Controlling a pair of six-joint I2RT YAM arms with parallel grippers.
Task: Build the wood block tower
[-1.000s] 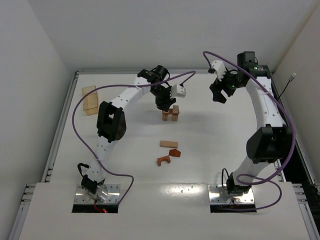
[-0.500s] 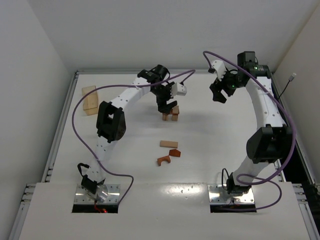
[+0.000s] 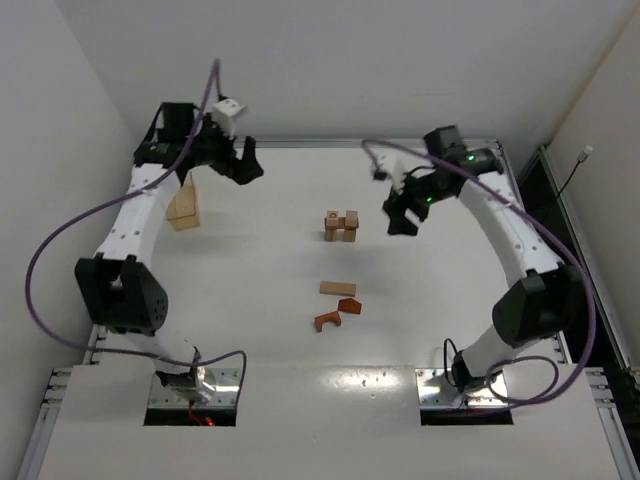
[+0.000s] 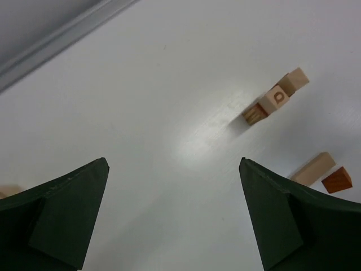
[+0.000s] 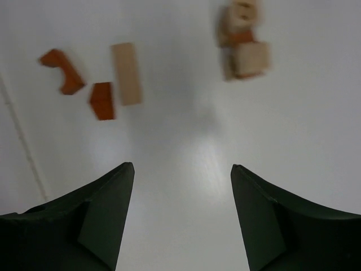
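The white table point(image 3: 250, 290) lies open around its central stack of tan and reddish-brown wooden blocks point(image 3: 341, 226); loose blocks point(image 3: 337, 288) sit toward the near edge, a pale wooden box point(image 3: 183, 208) by the far-left corner.

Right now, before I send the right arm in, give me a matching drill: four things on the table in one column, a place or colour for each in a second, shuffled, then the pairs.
Things:
1. tower
2. box
3. arch
4. bar

Descriptions:
A. pale, lying flat just beyond the wedge
B. far left, close to the left tool
C. reddish-brown, nearest the arm bases
D. mid-table, just left of the right tool

Pairs: 1-D, 2-B, 3-C, 4-A
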